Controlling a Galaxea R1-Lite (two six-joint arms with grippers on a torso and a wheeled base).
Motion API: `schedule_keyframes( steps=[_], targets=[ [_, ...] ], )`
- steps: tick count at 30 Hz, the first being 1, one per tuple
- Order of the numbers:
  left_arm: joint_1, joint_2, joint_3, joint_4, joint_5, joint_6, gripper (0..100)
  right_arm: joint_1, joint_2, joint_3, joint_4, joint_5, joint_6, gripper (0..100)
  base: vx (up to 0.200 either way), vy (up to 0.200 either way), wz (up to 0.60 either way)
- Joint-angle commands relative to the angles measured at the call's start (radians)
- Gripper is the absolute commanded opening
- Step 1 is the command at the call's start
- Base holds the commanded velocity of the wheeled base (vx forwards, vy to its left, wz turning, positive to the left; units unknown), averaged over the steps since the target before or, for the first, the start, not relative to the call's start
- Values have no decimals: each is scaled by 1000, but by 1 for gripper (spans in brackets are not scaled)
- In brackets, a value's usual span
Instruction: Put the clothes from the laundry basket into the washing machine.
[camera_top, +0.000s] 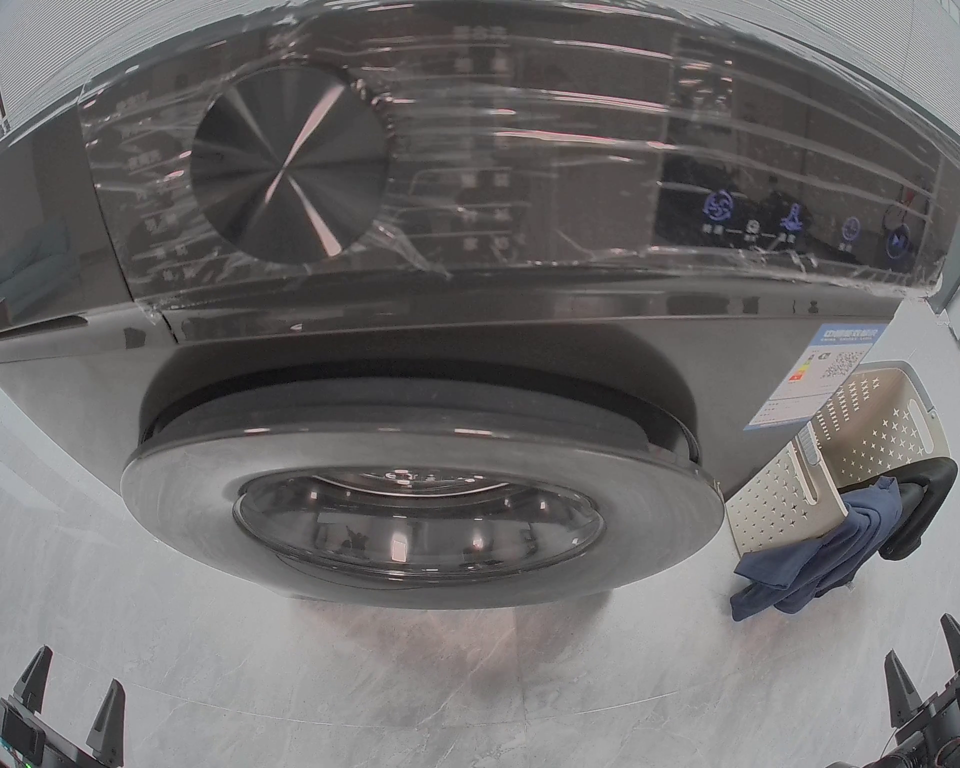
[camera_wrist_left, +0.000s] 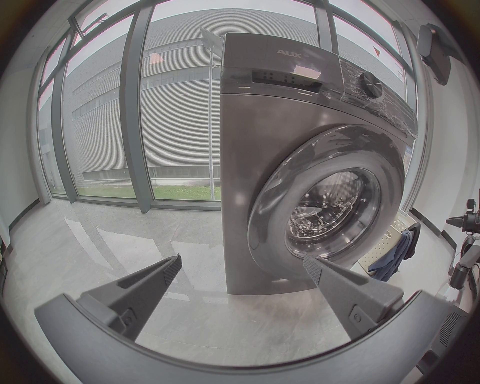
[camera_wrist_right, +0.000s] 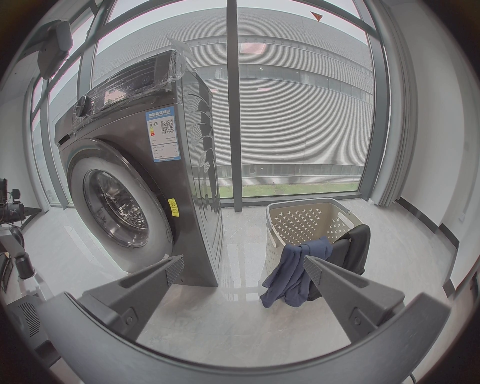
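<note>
Washing machine (camera_top: 560, 340) stood straight ahead of us, dark grey, front-loading, on a pale glossy floor (camera_top: 400, 670). Its round door (camera_top: 650, 500) was shut flush against the front, and the steel drum showed through the glass. A large control dial (camera_top: 288, 160) sat at the left of the top panel under clear wrapping film. A blue-and-white label (camera_top: 820, 375) was stuck at the upper right of the front.

Laundry basket (camera_wrist_right: 300, 220), cream plastic with star and dot perforations, stood upright on the floor just beside the machine's right flank. Two pieces of clothing hung over its near rim. A blue garment (camera_wrist_right: 295, 275) was draped over the rim and down the outer wall, and its lower edge appeared to reach the floor, though the folds there made that hard for us to confirm. A black garment (camera_wrist_right: 357, 245) lay over the rim's corner right beside the blue one, touching it. We could not tell whether more clothes lay deeper in the basket.

Left gripper (camera_wrist_left: 241, 265) was held low in front of the machine, to the left of the door, jaws well apart, only floor between them. Right gripper (camera_wrist_right: 242, 265) was held low on the right, short of the basket and apart from it, jaws likewise spread wide, clamped on nothing.

Tall windows (camera_wrist_right: 300, 125) ran behind the machine and basket, with a grey building outside
</note>
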Motion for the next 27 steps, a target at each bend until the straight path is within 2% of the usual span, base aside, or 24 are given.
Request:
schedule_keyframes(
  steps=[1,3,13,19,27],
  targets=[
    [0,-13,16,0,0,-1,100,0,-17,16,1,0,0,100,-200,0,0],
    [0,-13,16,0,0,-1,100,0,-17,16,-1,0,0,100,-200,0,0],
    [0,-13,16,0,0,-1,100,-2,-17,16,-1,-1,0,100,0,0,0],
    [-2,-13,16,0,0,-1,100,-3,-17,16,-1,-3,1,100,0,0,600],
    [0,-13,16,0,0,-2,100,-2,-17,16,-1,-1,1,100,0,0,0]
  ],
)
